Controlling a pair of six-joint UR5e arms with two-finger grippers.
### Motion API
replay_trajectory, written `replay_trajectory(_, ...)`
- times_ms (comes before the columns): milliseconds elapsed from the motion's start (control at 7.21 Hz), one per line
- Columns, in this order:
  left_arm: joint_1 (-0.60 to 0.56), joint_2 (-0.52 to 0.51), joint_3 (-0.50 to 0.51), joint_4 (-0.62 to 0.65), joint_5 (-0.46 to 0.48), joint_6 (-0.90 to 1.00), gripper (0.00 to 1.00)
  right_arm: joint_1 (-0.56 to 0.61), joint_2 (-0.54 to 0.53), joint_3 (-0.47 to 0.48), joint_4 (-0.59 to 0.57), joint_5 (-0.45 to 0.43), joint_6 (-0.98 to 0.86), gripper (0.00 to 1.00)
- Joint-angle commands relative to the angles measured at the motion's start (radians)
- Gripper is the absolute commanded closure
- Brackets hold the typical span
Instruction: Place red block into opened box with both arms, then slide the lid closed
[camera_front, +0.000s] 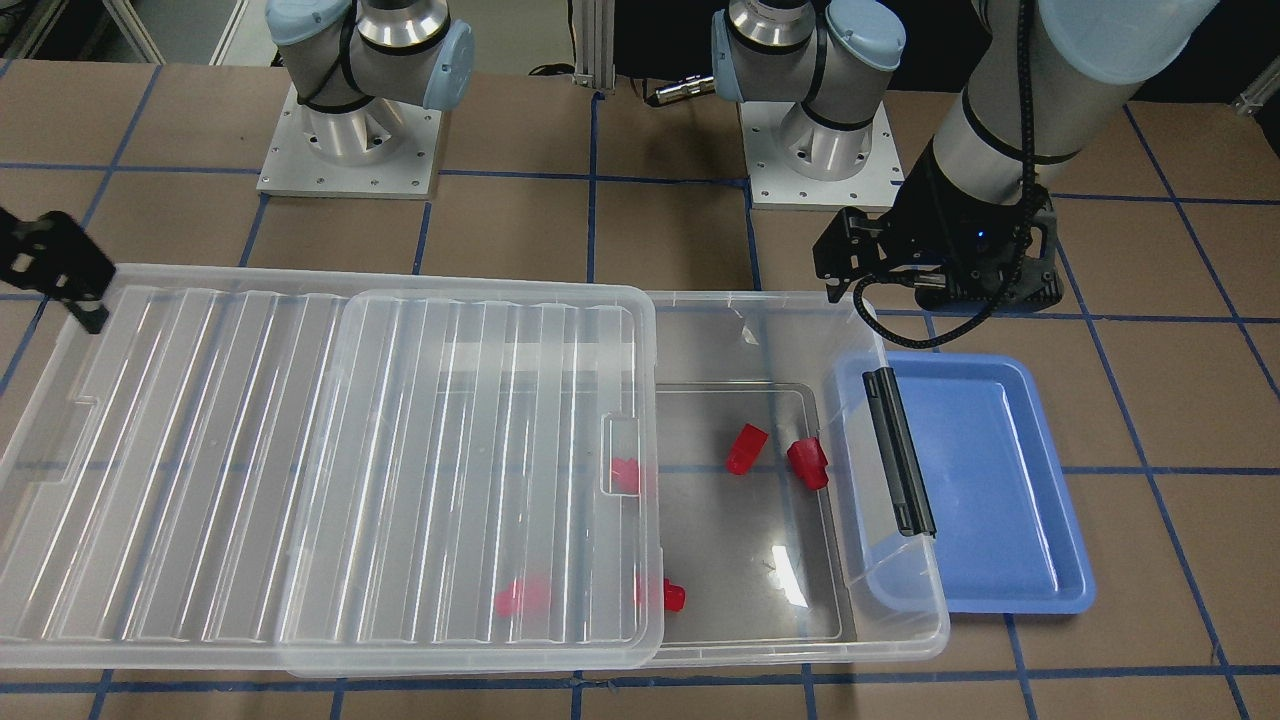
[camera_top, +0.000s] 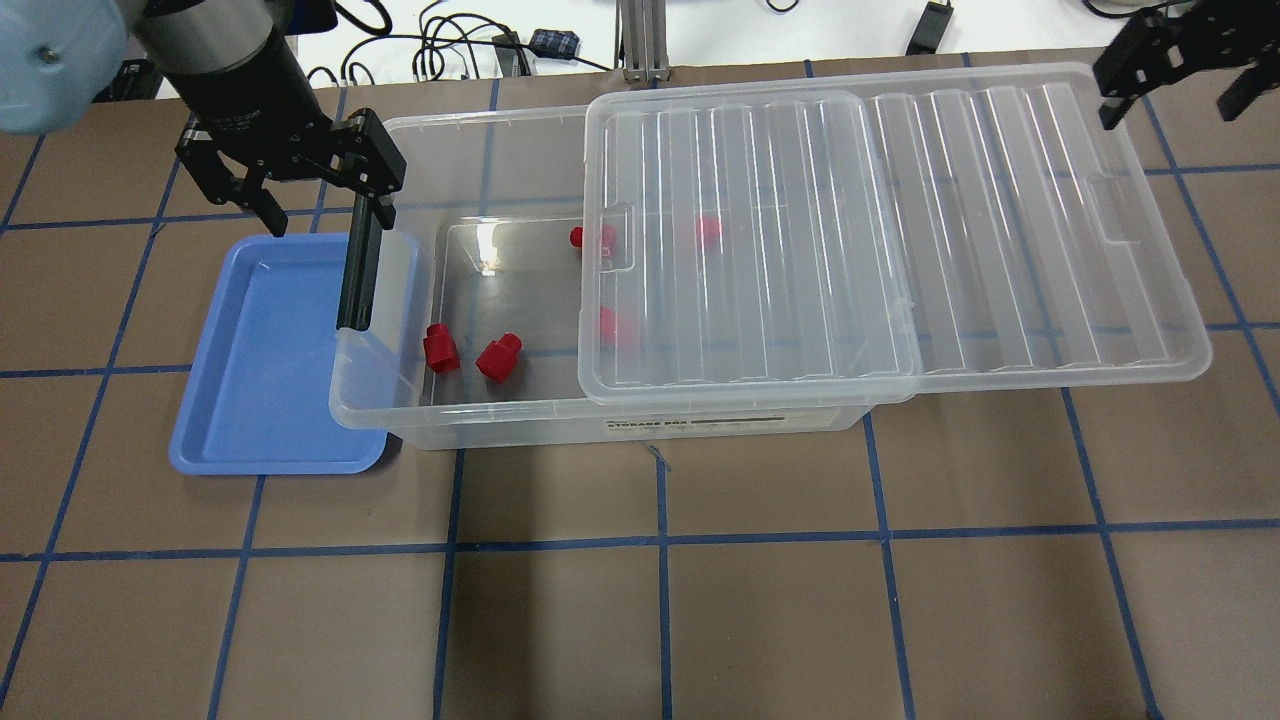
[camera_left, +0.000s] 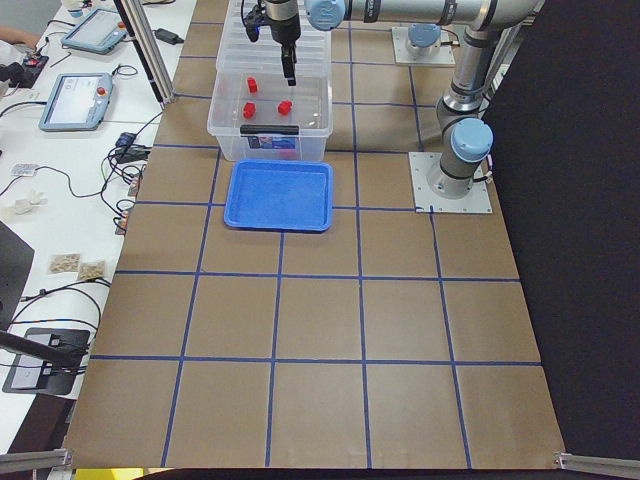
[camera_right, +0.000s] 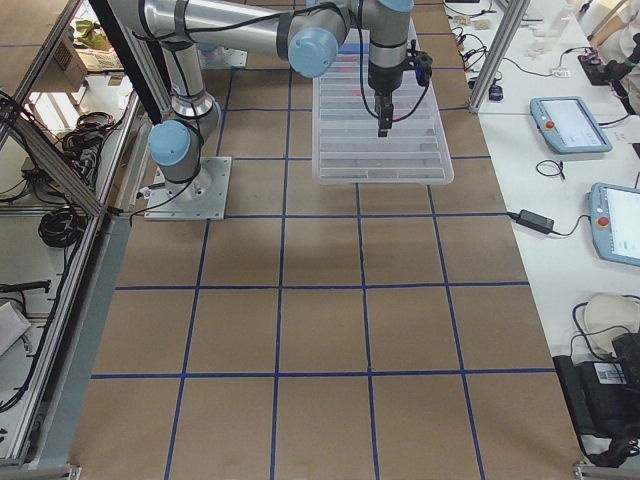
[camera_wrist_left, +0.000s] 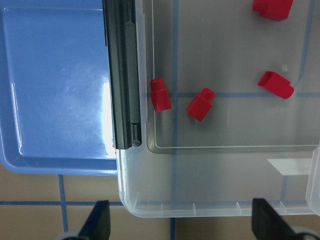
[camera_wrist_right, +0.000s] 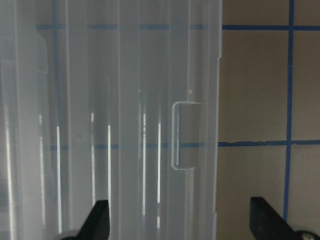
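Note:
The clear box (camera_top: 520, 425) (camera_front: 905, 640) sits mid-table with its ribbed lid (camera_top: 900, 220) (camera_front: 300, 450) slid partway off toward the right arm's side. Several red blocks lie on the box floor, two in the uncovered part (camera_top: 438, 348) (camera_top: 498, 357) and others blurred under the lid. My left gripper (camera_top: 325, 212) (camera_wrist_left: 182, 225) hangs open over the box's far corner by the black strip (camera_top: 358, 280), holding nothing. Open and empty, my right gripper (camera_top: 1170, 105) (camera_wrist_right: 181, 222) hovers above the lid's outer short edge, near its notch (camera_wrist_right: 185, 135).
A blue tray (camera_top: 260, 360) (camera_front: 990, 480) lies flat under the strip end of the box, with nothing in it. The two arm bases (camera_front: 350, 130) stand behind the box. Brown table with blue grid lines stretches in front.

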Motion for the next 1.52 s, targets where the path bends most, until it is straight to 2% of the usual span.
replay_trajectory(0, 0.004, 0.002, -0.011, 0.013, -0.005, 0.014, 0.0, -0.128, 0.121, 0.0, -0.102, -0.011, -0.163, 0.0)
replay_trajectory(139, 0.005, -0.006, -0.015, 0.011, 0.006, 0.017, 0.0, -0.167, 0.187, 0.0, -0.142, -0.016, -0.176, 0.0)
replay_trajectory(554, 0.007, -0.002, -0.019, 0.004, 0.012, 0.017, 0.0, -0.158, 0.236, 0.02, -0.142, 0.001, -0.101, 0.0)
replay_trajectory(1386, 0.004, 0.028, -0.04, 0.002, 0.001, 0.017, 0.0, 0.011, 0.23, 0.034, -0.141, 0.04, 0.034, 0.0)
